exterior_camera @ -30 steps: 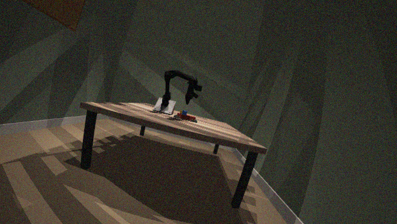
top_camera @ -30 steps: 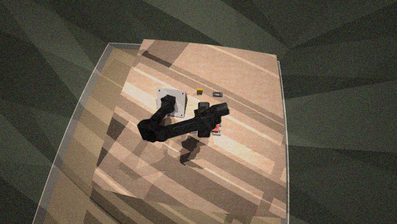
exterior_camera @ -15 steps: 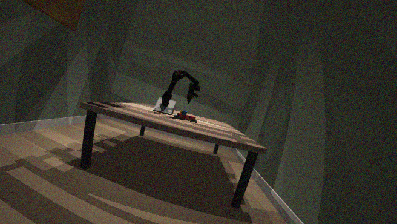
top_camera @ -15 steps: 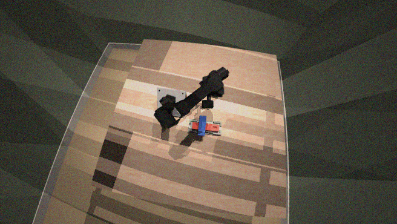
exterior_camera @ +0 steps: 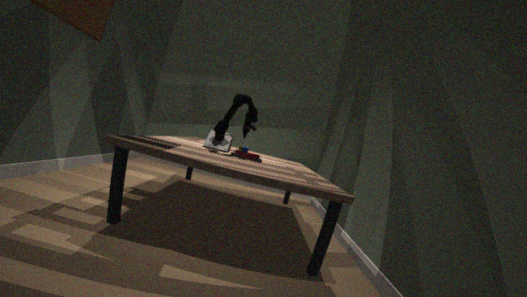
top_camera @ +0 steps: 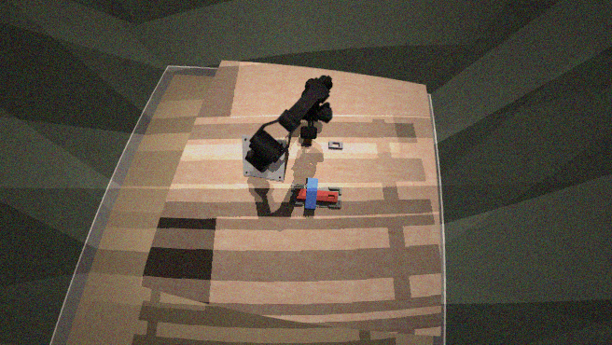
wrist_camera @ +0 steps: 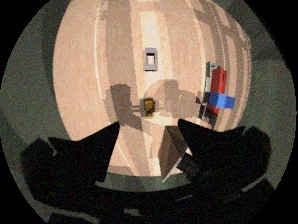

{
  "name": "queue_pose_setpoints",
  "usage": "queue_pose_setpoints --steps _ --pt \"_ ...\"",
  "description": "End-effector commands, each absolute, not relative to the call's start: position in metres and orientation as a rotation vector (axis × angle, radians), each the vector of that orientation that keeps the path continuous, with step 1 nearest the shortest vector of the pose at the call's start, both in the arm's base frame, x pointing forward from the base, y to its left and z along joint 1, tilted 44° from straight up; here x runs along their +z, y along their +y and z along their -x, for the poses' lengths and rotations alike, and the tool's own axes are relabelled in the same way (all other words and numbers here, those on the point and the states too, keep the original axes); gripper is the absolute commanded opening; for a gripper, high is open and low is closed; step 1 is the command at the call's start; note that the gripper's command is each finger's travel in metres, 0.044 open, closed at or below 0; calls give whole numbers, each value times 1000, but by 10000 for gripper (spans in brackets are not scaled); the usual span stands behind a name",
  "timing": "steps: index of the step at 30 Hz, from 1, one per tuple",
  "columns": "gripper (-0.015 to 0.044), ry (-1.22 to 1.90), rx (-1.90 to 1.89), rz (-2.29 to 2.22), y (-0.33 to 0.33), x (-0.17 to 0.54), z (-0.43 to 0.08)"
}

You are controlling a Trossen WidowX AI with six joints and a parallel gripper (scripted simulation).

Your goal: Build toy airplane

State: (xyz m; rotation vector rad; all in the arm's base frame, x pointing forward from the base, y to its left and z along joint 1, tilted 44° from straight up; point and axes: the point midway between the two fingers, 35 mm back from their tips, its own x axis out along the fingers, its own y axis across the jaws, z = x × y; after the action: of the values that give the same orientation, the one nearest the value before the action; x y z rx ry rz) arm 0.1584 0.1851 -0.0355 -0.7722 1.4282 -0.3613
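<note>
My gripper [top_camera: 307,138] [exterior_camera: 245,137] [wrist_camera: 149,123] is open and empty, pointing down above the table, just behind the small orange-yellow tail fin [top_camera: 306,143] [wrist_camera: 149,106] in the wrist view. The fin stands in a small grey holder. The red fuselage [top_camera: 326,196] [exterior_camera: 253,156] [wrist_camera: 219,77] lies lengthwise in the dark grey cradle [wrist_camera: 210,70] and looks flat. The blue wing [top_camera: 312,193] [exterior_camera: 243,148] [wrist_camera: 222,100] lies across the fuselage. Its tab is hidden. A dark slot shows in the fuselage's top near its right end in the top view.
A small grey block with an opening [top_camera: 330,145] [wrist_camera: 150,67] lies beyond the fin in the wrist view, right of it in the top view. The arm's pale base plate [top_camera: 275,173] is left of the fin in the top view. The cradle is nearer the front there.
</note>
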Motion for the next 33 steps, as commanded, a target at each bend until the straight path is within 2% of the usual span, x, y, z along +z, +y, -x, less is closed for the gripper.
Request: queue_pose_setpoints --steps 1,33 --pt "440 1437 -381 791 157 -62 -161" --pt "440 1436 -383 792 120 -102 -169"
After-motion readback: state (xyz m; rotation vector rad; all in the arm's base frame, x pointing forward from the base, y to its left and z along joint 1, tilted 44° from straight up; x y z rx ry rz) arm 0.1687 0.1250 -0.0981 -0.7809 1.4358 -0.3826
